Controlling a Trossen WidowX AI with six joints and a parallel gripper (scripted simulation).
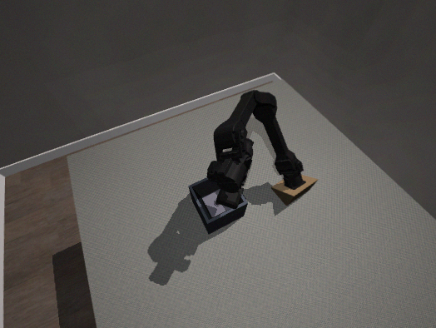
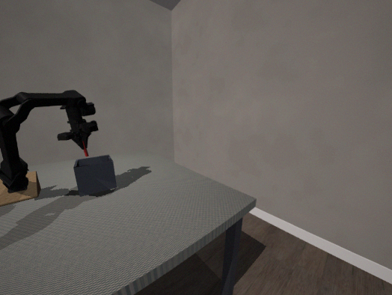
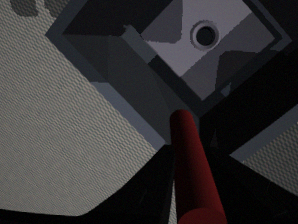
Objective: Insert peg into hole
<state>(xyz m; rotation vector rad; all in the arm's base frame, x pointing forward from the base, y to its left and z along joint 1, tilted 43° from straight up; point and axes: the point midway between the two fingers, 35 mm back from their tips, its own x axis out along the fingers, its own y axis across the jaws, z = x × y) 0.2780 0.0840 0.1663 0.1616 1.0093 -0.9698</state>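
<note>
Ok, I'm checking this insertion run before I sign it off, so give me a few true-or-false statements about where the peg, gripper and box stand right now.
1. The gripper is shut on the red peg. True.
2. The peg already sits in the hole. False: in the exterior view its tip hangs just above the rim of the box, and the hole shows unfilled.
3. The box lies tipped on its side. False: it stands upright, open side up.
4. The arm stands on a tan base plate beside the box. True.
5. A light plate with a round hole covers the box's bottom. True.
</note>
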